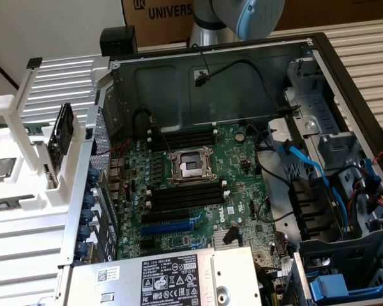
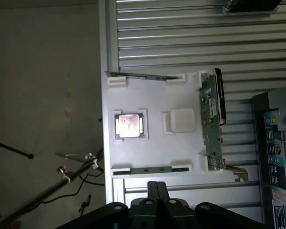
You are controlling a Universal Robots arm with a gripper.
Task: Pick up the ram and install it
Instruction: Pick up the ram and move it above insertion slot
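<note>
Two thin dark ram sticks stand on edge in a white holder tray (image 2: pixel 152 148): one ram stick (image 2: pixel 150 170) in the clips nearest my gripper, another ram stick (image 2: pixel 138 76) in the far clips. My gripper (image 2: pixel 157 187) hangs above the tray's near edge, shut with nothing in it, well clear of both sticks. In the exterior view the tray (image 1: pixel 25 191) sits at the left of the open computer case, and my arm (image 1: pixel 242 16) is high at the back. The black memory slots (image 1: pixel 182 137) (image 1: pixel 185 194) flank the processor socket (image 1: pixel 191 166).
The tray also holds a bare processor chip (image 2: pixel 128 125), a white block (image 2: pixel 181 120) and an upright green expansion card (image 2: pixel 212 124). Inside the case are a blue expansion slot (image 1: pixel 169 226), loose cables (image 1: pixel 306 166), drive cages and the power supply (image 1: pixel 172 280).
</note>
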